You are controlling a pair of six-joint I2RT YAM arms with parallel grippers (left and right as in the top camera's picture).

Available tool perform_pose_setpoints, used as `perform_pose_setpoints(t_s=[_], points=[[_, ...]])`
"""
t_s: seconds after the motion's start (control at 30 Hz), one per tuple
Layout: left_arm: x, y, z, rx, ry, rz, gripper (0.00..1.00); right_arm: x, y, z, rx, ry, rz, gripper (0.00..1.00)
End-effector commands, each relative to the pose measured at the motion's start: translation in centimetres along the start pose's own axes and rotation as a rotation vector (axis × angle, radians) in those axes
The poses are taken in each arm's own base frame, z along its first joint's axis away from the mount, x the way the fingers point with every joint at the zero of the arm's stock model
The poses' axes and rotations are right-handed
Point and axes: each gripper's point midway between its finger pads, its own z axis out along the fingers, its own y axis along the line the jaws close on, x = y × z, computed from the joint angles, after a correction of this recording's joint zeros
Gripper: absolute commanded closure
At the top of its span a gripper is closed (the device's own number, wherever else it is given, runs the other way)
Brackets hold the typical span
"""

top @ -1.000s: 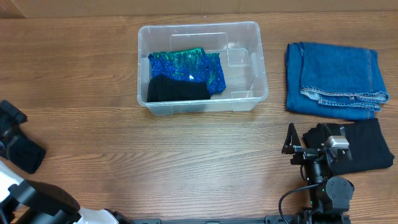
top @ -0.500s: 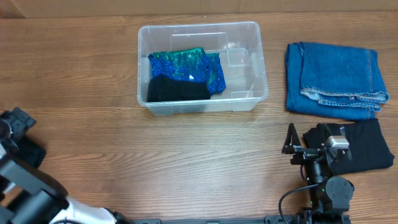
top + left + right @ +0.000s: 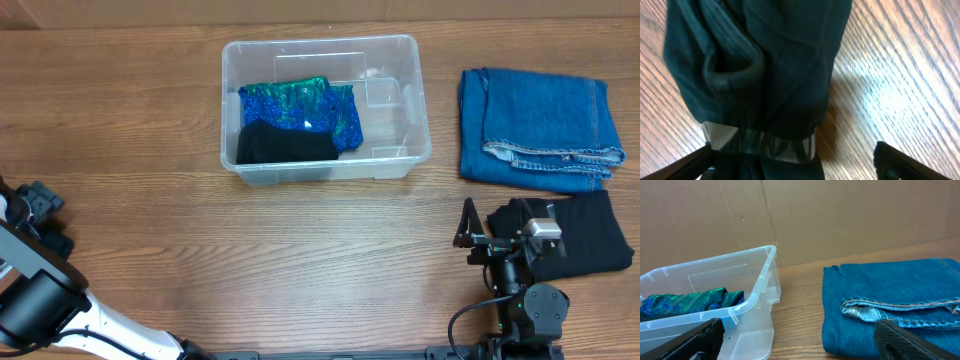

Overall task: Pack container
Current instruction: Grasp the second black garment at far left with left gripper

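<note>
Left gripper (image 3: 790, 161): fingers spread wide, with only their tips showing at the bottom corners of the left wrist view; it grips nothing.
Dark garment (image 3: 765, 65): a bunched, ribbed cloth on the table (image 3: 200, 230). It lies between and ahead of the left fingers, and bare wood shows between it and the right-hand finger. A glossy band crosses its near end.
Left arm position: at the far left edge of the overhead view, well apart from the container.
Right gripper (image 3: 799, 340): fingers set wide apart and empty, aimed toward the container and the jeans.
Black cloth (image 3: 585, 230): a folded piece lying flat, partly under the right arm near the front right of the table.
Folded jeans (image 3: 540, 130): blue denim lying beyond the black cloth, just right of the container and apart from it.
Container (image 3: 320, 40): a clear bin standing upright at the back centre of the table, open on top.
Container contents: a shiny blue-green fabric (image 3: 300, 105) in the left half, and a black garment (image 3: 285, 145) lying over its near edge. The right part of the floor is bare.
Backdrop: a cardboard wall (image 3: 840, 215) behind the table.
</note>
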Motion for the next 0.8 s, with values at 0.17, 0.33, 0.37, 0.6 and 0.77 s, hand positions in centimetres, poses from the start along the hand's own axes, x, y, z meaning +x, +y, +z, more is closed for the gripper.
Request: perform_pose_setpoints(t_s=[0.17,0.33,0.37,0.6,0.77], points=[[1.2,0.2,0.9,-0.011,0.051,0.001,0.57,0.2,-0.2,0.0,0.007,-0.004,-0.007,0.00],[2.6,-1.7,0.7,0.088,0.111,-0.027,0.96,0.2,-0.2,0.0,0.007,-0.004,-0.007,0.00],[2.8,-2.7,0.5,0.145,0.122,-0.030,0.96,0.2,-0.2,0.0,0.007,-0.004,-0.007,0.00],[0.7,-15.0,-8.3,0.737,0.135,0.054,0.96,0.2,-0.2,0.0,0.007,-0.004,-0.007,0.00],[-0.1,-21.1,-17.2,0.867,0.073,0.273,0.96,0.2,-0.2,0.0,0.007,-0.004,-0.007,0.00]])
